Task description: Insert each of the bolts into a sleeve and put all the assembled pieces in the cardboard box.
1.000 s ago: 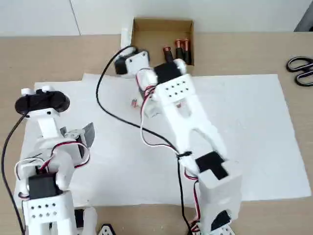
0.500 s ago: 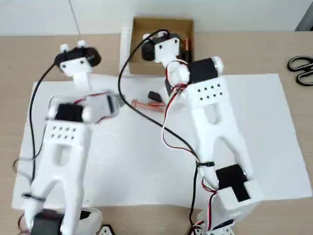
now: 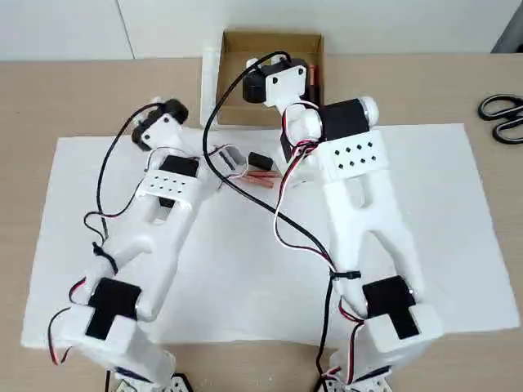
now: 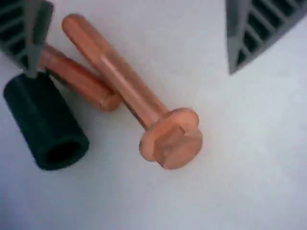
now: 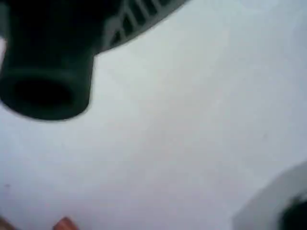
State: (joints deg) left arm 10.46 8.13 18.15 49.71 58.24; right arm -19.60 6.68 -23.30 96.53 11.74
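Plainly, two copper bolts (image 4: 128, 91), one flange-headed, lie touching beside a hollow black sleeve (image 4: 45, 127), left fingers (image 4: 261, 28) apart.

No print or number reads on the cardboard box (image 3: 233, 37), copper bolts (image 4: 120, 81) or, seemingly, black sleeve (image 4: 45, 127).

We take this for a robotics lab bench: a white sheet (image 3: 458, 212) on a wooden table (image 3: 49, 98) by a white wall (image 3: 65, 24). The left arm (image 3: 155, 237) and right arm (image 3: 359, 196), with bare wires (image 3: 288, 242), reach over the sheet. Scissors (image 3: 502, 117) lie beyond its far right corner, and a cardboard box (image 3: 237, 49) beyond its far edge.
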